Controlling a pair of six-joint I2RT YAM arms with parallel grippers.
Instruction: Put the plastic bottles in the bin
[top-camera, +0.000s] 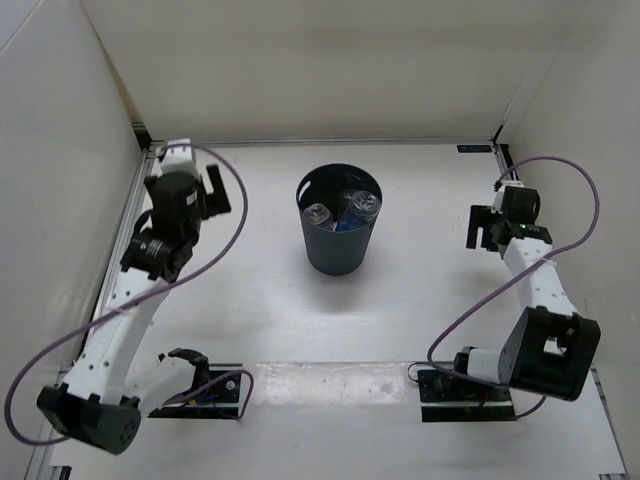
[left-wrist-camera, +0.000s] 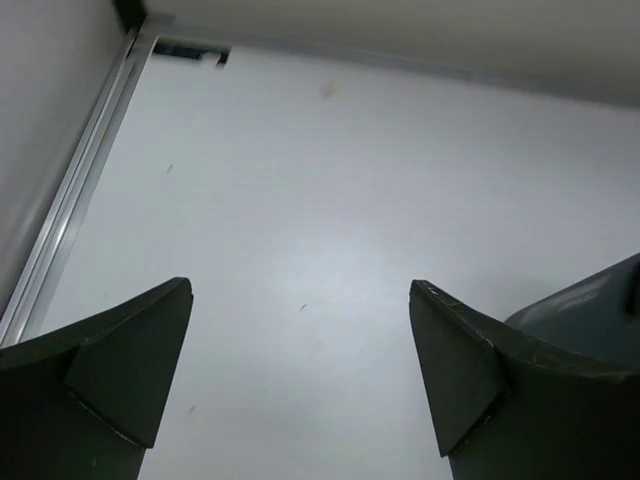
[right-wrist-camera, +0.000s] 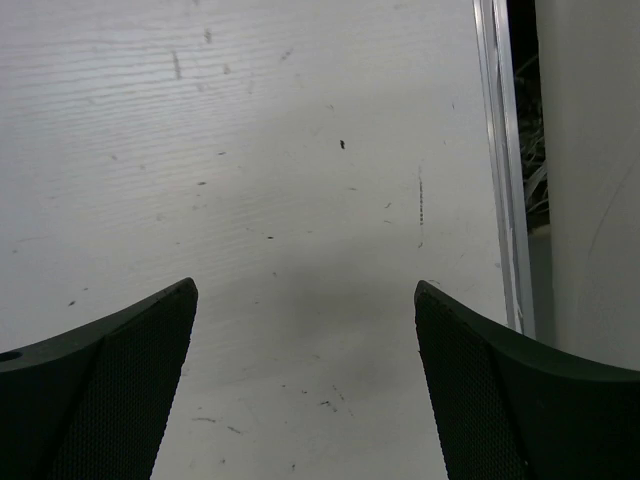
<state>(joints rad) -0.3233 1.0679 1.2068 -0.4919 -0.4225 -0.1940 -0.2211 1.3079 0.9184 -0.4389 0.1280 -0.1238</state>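
Overhead view of a white table (top-camera: 420, 300) walled on three sides, with two robot arms reaching from the near edge.

At the left, the left gripper (top-camera: 214, 190) hangs over bare table towards the far-left corner. Its jaws are spread wide and hold nothing. Its wrist camera shows only empty white surface between the two dark fingers (left-wrist-camera: 120, 370), with a sliver of the bin's wall at the right edge of that view.

In the middle stands the bin (top-camera: 335, 252), a dark round wastebasket, upright, well apart from both grippers. It lies to the right of the left gripper and to the left of the right one, and neither arm is clearly nearer.

The plastic bottles (top-camera: 341, 213) are inside the bin. A clear one (top-camera: 318, 213) sits at the left of the opening, another clear one (top-camera: 364, 204) at the far right, and a patch of blue label shows between them. They seem to stand roughly on end, bases upward. An orange bottle cannot be made out in the dark interior. No bottle is visible on the table.

At the right, the right gripper (top-camera: 483, 229) hovers near the far-right edge, jaws wide apart and empty. Its wrist view shows scuffed bare table and a metal rail.

With nothing left to fetch in sight, the task appears complete.
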